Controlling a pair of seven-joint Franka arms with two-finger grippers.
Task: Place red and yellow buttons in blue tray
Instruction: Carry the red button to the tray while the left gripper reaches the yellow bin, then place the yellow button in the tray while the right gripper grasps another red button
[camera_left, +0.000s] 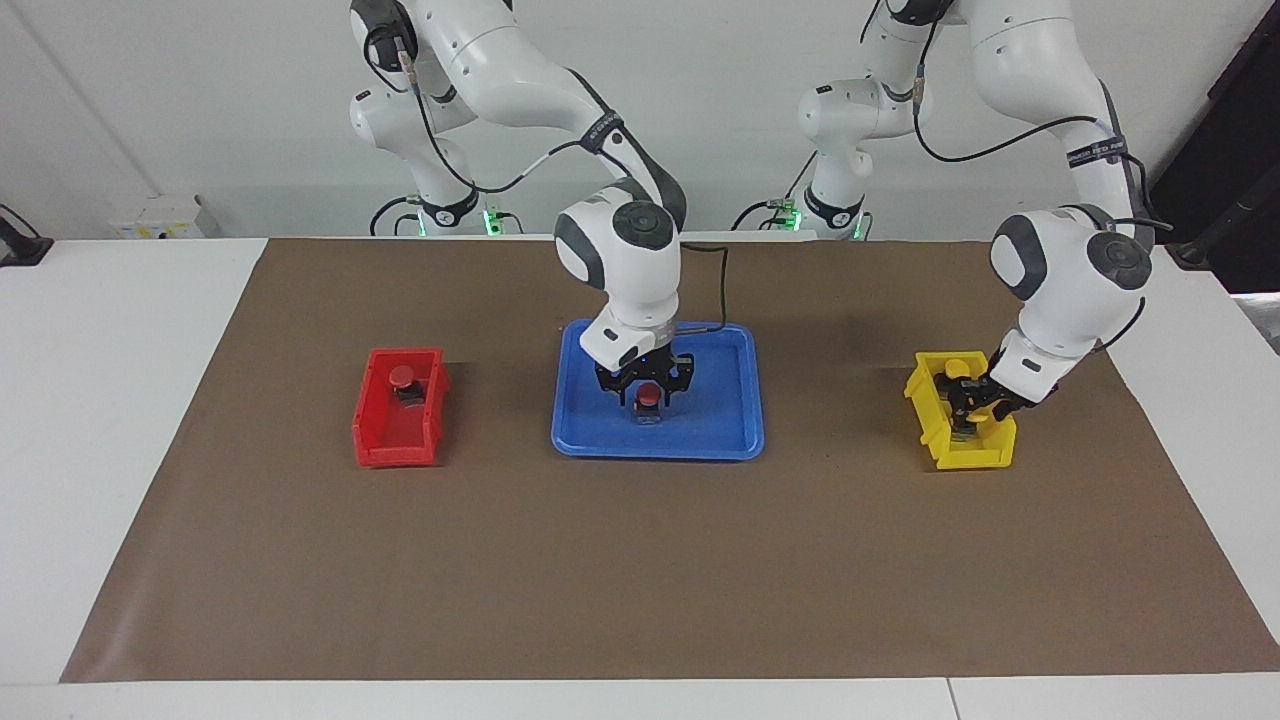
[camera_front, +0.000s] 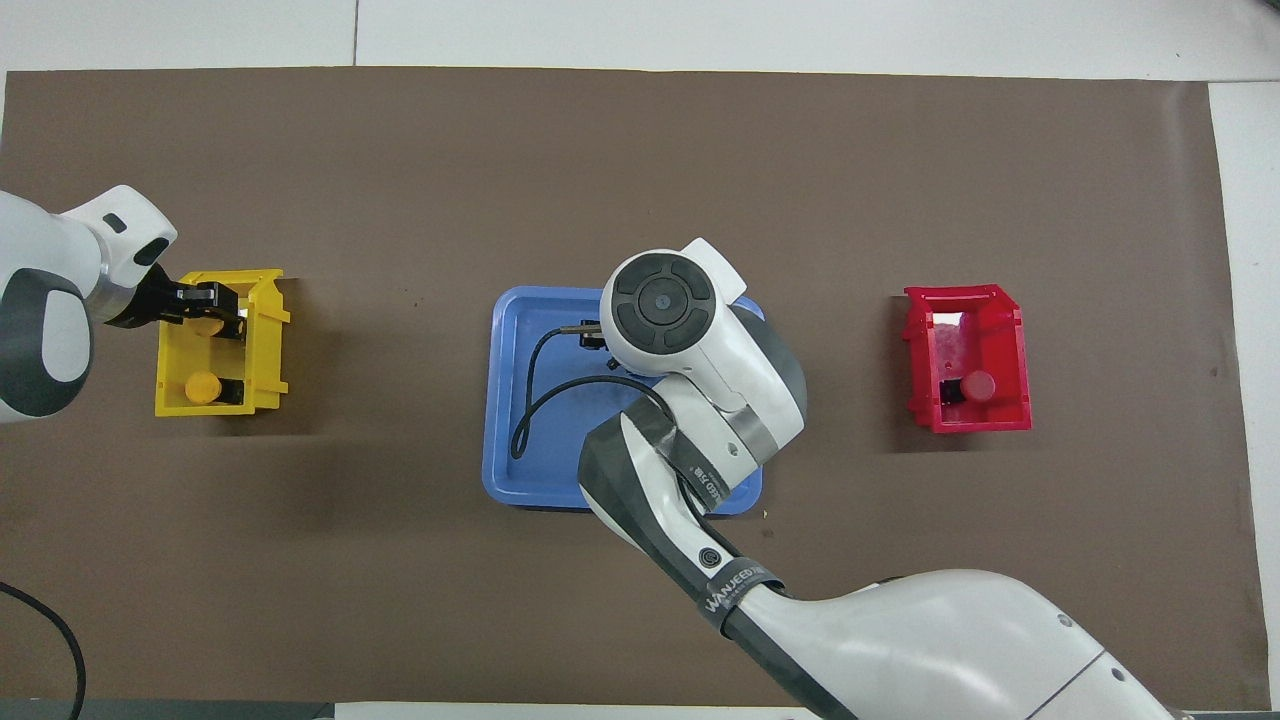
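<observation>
Brown mat (camera_left: 640, 560); red button (camera_left: 648, 393) on blue tray

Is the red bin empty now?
No. The red bin holds one red button, standing upright near the end closest to the robots.

A robotics lab, plainly: two white Franka arms (camera_left: 620, 190) bolted at twelve o'clock of a white bench (camera_left: 120, 420), brown paper mat (camera_left: 640, 560) taped flat, bare white wall (camera_left: 200, 100), cables trailing.
</observation>
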